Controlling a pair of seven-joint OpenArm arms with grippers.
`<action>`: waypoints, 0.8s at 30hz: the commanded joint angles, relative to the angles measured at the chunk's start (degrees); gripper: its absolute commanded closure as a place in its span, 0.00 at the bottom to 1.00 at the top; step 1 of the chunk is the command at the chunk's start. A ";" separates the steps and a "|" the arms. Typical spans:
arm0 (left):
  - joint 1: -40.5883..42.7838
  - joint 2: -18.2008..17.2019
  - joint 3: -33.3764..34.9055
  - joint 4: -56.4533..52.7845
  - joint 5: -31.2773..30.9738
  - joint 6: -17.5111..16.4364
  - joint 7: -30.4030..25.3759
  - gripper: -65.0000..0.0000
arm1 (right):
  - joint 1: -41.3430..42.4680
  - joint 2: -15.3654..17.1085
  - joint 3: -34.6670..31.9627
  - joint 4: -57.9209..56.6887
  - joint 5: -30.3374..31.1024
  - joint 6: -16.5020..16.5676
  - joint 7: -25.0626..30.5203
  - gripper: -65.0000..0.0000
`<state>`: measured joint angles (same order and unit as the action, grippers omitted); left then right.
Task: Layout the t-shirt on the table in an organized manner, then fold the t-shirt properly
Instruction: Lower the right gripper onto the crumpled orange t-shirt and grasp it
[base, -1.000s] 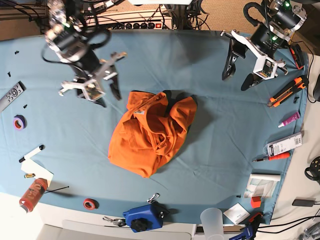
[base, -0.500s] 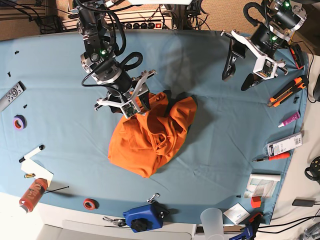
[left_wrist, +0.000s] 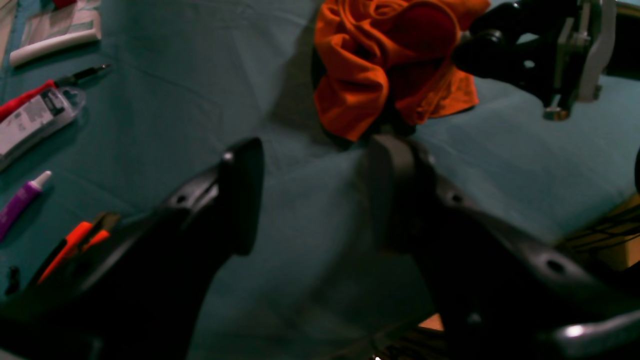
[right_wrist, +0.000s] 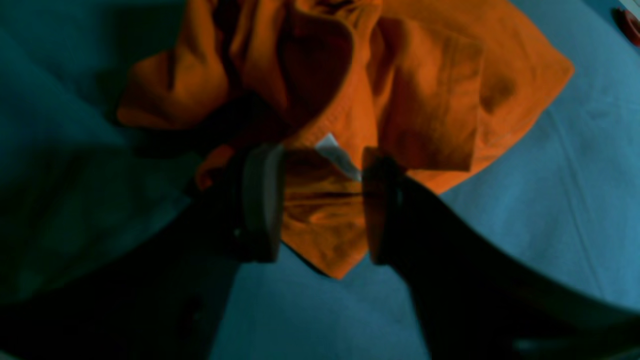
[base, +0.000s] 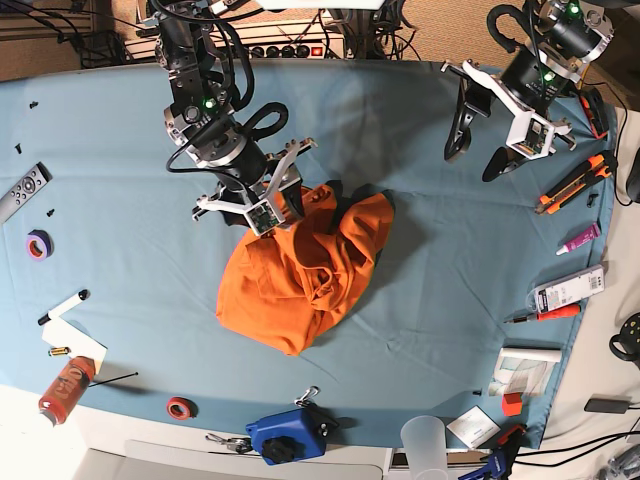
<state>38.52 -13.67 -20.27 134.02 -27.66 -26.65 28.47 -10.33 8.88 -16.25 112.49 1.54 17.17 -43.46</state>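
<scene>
T-shirt (right_wrist: 430, 100) shows a white neck tag (right_wrist: 337, 155), writing unreadable.

Overhead base view; 2 close wrist views, t-shirt (base: 300, 275) shared

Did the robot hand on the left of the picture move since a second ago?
Yes. The right gripper swung rightward from the bare table to the t-shirt.

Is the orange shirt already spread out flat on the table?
No. The t-shirt lies bunched in a crumpled heap with folds and overlapping layers on the table.
</scene>
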 joint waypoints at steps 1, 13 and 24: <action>0.35 -0.28 -0.11 0.98 -0.83 -0.24 -1.49 0.48 | 0.63 0.13 0.11 1.07 1.05 -0.26 0.96 0.50; 0.35 -0.28 -0.11 0.98 -0.85 -0.24 -1.49 0.48 | 0.68 -6.27 0.11 1.11 3.28 -2.51 0.42 0.48; 0.35 -0.28 -0.11 0.98 -1.07 -0.24 -1.51 0.48 | 0.66 -7.02 0.09 0.94 -1.55 -8.24 0.35 0.48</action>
<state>38.52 -13.67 -20.27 134.02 -27.68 -26.65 28.47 -10.31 2.04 -16.14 112.49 -0.16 8.82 -44.60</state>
